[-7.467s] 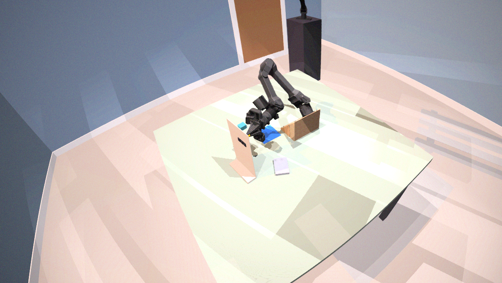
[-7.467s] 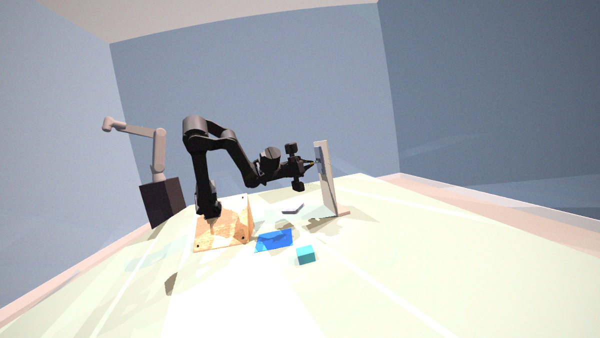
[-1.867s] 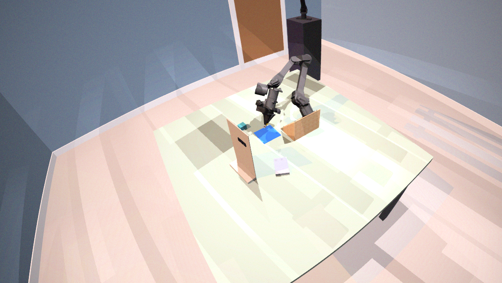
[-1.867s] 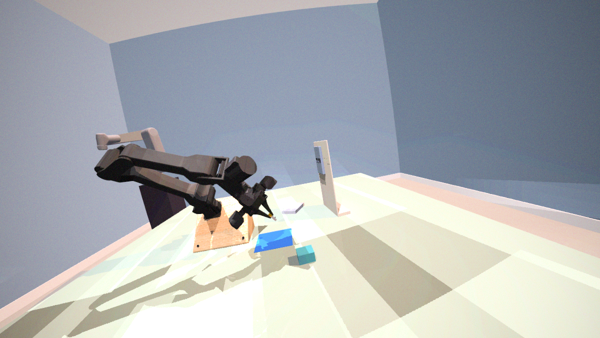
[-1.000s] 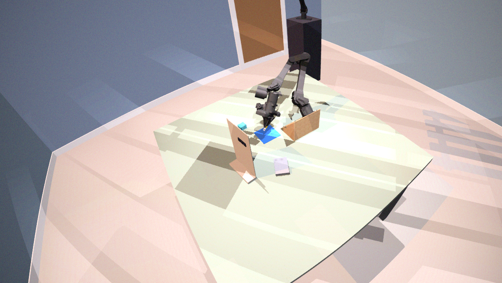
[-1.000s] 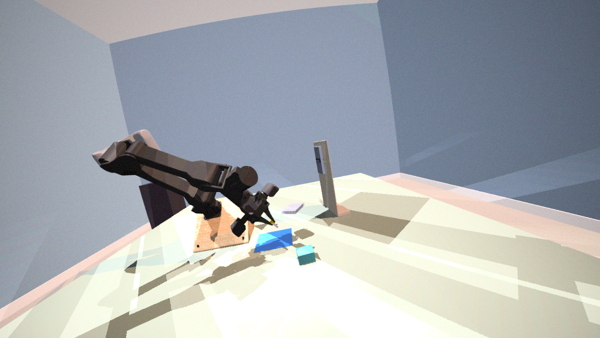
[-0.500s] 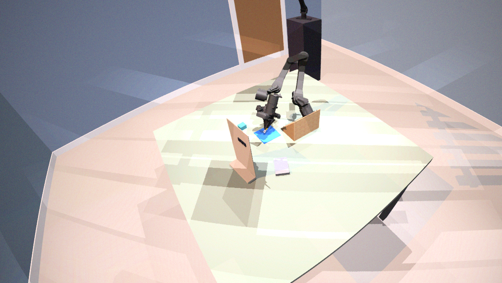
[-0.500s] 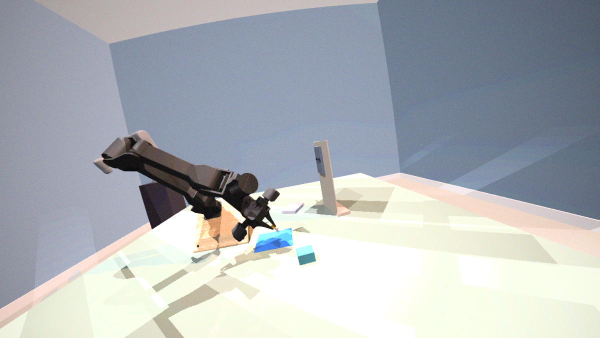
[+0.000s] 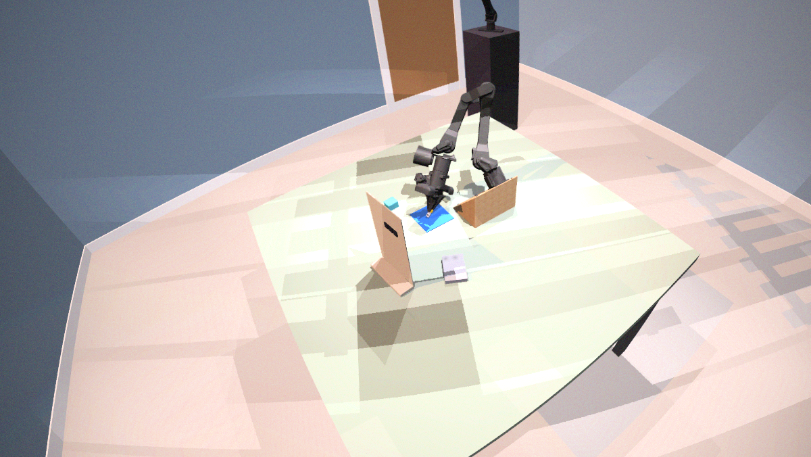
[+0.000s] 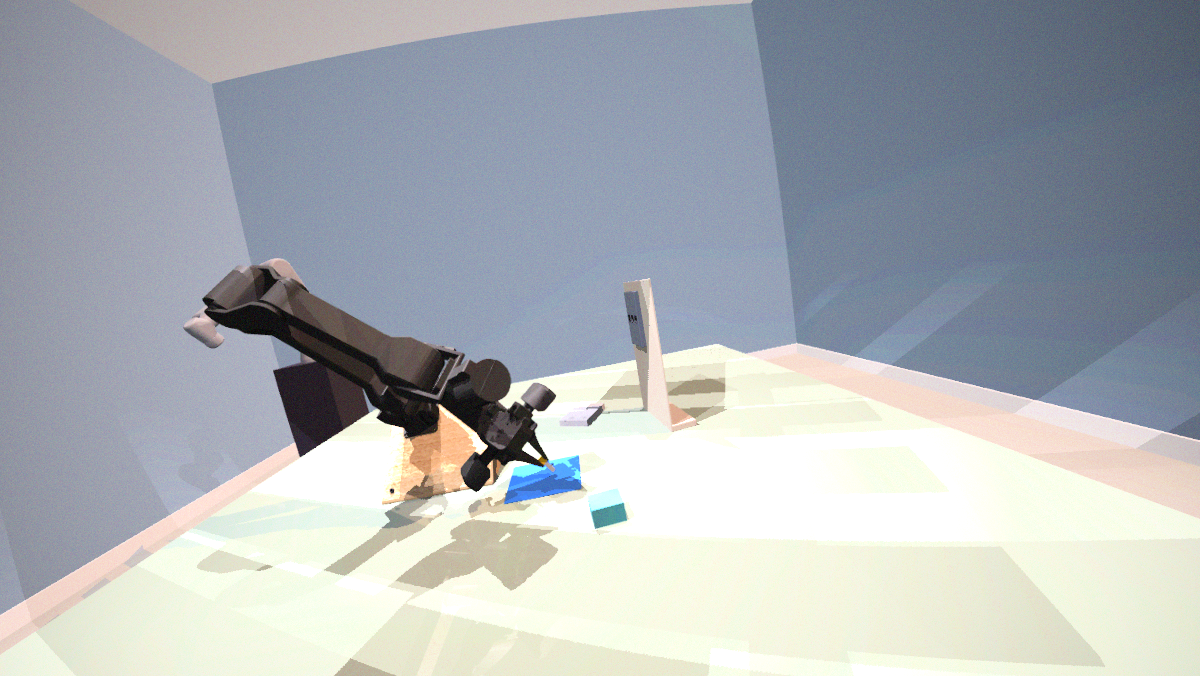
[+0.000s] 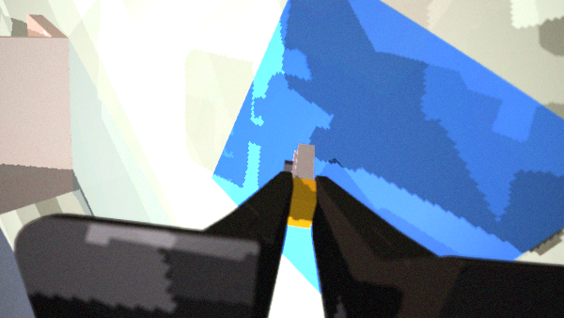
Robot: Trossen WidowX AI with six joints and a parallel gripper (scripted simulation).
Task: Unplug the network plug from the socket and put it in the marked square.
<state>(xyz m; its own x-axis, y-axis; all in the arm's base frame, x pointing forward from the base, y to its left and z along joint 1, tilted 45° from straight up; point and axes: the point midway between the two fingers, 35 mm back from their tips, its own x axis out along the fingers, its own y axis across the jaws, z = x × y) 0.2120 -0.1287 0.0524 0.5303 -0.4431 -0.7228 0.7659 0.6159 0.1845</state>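
Note:
The network plug [image 9: 428, 214] [image 10: 550, 466] [image 11: 305, 161] has a pale front and a yellow rear part. My gripper [image 9: 432, 210] [image 10: 544, 461] [image 11: 301, 185] is shut on its yellow part. The plug is over the blue marked square [image 9: 426, 226] [image 10: 522, 494] [image 11: 376, 108], low above it; whether its front end touches the square I cannot tell. The upright panel [image 9: 391, 249] [image 10: 653, 377] [image 11: 35, 103] stands away from the plug, with a dark socket block [image 9: 390, 228] [image 10: 635, 320] on it. The thin tab is too small to make out.
A teal block [image 9: 390, 203] [image 10: 607, 508] lies beside the square. A pale flat box [image 9: 454, 269] [image 10: 581, 414] lies nearer the panel's foot. A wooden wedge-shaped stand [image 9: 492, 205] [image 10: 436, 466] is at the arm's base, on the square's other side.

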